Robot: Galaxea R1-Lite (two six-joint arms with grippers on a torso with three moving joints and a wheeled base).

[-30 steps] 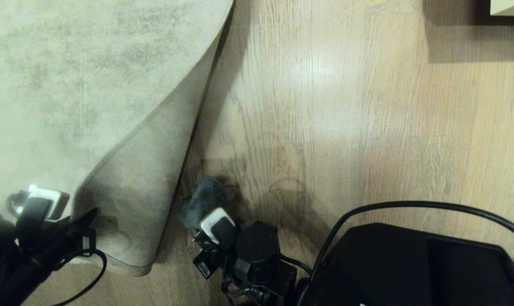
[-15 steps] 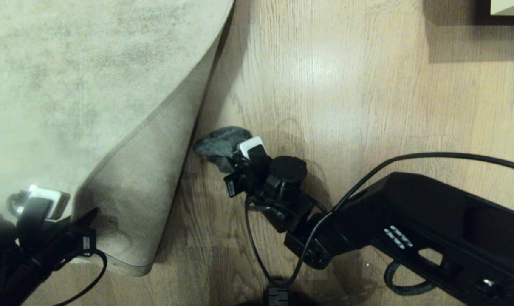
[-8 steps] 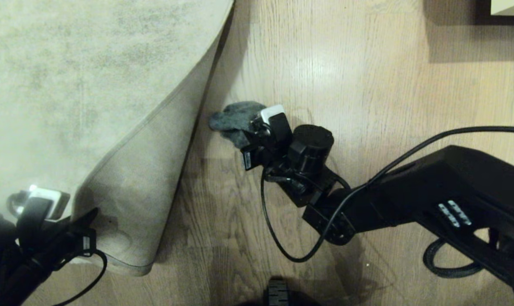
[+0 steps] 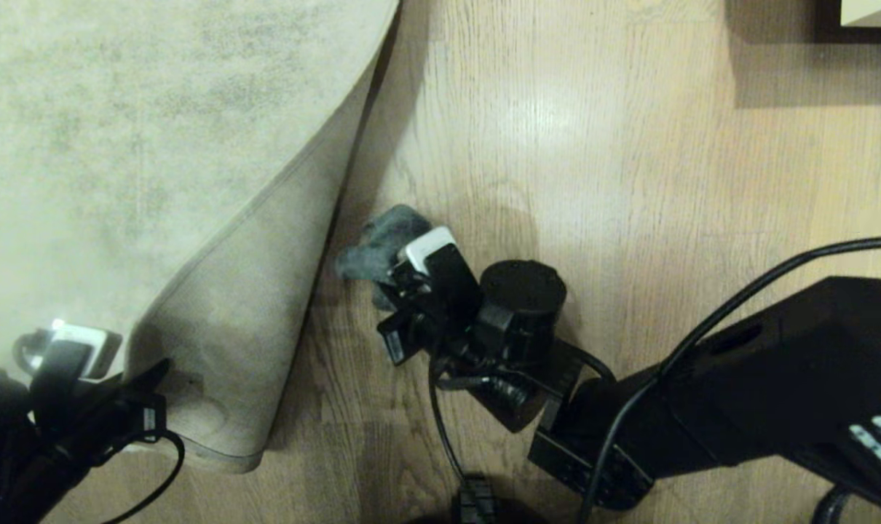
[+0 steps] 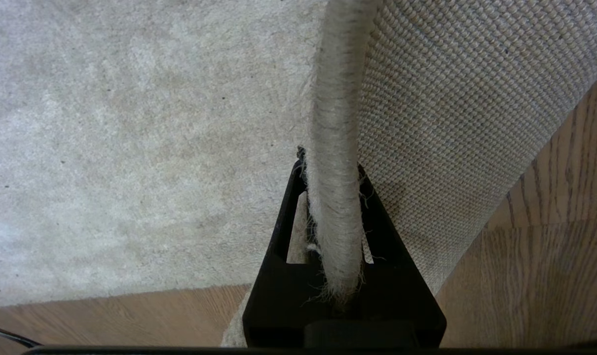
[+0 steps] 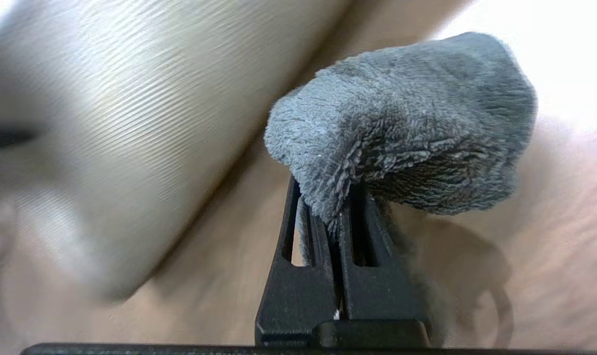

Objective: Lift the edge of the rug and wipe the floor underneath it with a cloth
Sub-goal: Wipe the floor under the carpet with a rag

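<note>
The rug (image 4: 120, 145) covers the left of the head view, its near corner folded up so the tan backing (image 4: 258, 291) faces me. My left gripper (image 4: 131, 393) is shut on the rug's bound edge (image 5: 330, 197) and holds that corner off the floor (image 4: 557, 182). My right gripper (image 4: 393, 280) is shut on the grey fuzzy cloth (image 4: 382, 244), which lies on the wood planks right beside the raised fold. In the right wrist view the cloth (image 6: 402, 113) bulges past the gripper (image 6: 328, 190), with the rug backing (image 6: 130, 123) close alongside.
A dark piece of furniture with a pale top (image 4: 874, 11) stands at the far right and casts a shadow on the planks. The right arm's black cable (image 4: 775, 269) arcs over the floor. A small black part (image 4: 477, 502) sits at the near edge.
The right gripper pushed the cloth away from me along the fold, then drew it back toward me and nearer the rug in the last half second. The left gripper and lifted corner stayed still.
</note>
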